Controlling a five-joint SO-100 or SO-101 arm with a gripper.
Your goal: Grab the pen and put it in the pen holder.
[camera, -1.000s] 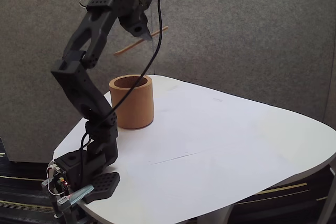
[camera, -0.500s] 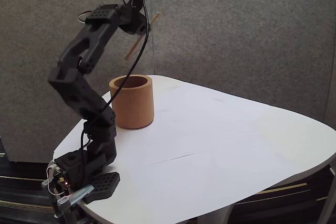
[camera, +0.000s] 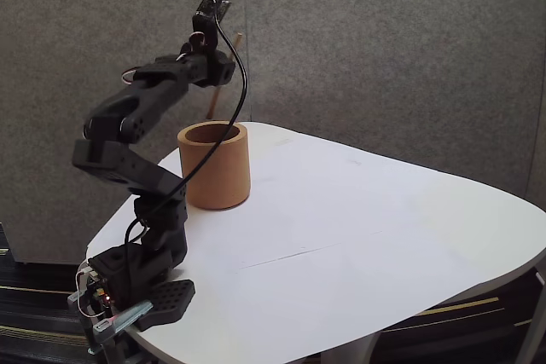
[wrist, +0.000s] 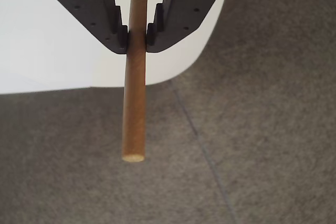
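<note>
My black gripper (camera: 219, 76) is raised above and just behind the tan-brown pen holder (camera: 214, 168), which stands upright on the left part of the white table. The gripper is shut on the pen (camera: 212, 106), a thin wooden stick held steeply tilted, with its lower end close above the holder's far rim. In the wrist view the two fingertips of the gripper (wrist: 136, 40) pinch the pen (wrist: 134, 103) from both sides. Its free end shows past the table's edge, against the grey wall.
The arm's base (camera: 128, 287) is clamped at the table's front left corner. A black cable (camera: 241, 91) loops from the wrist camera down past the holder. The white table (camera: 358, 236) stretches to the right, with a grey wall behind.
The arm has folded lower and swung left. The pen has turned from almost level to steeply tilted, and its lower end has come down near the holder's rim.
</note>
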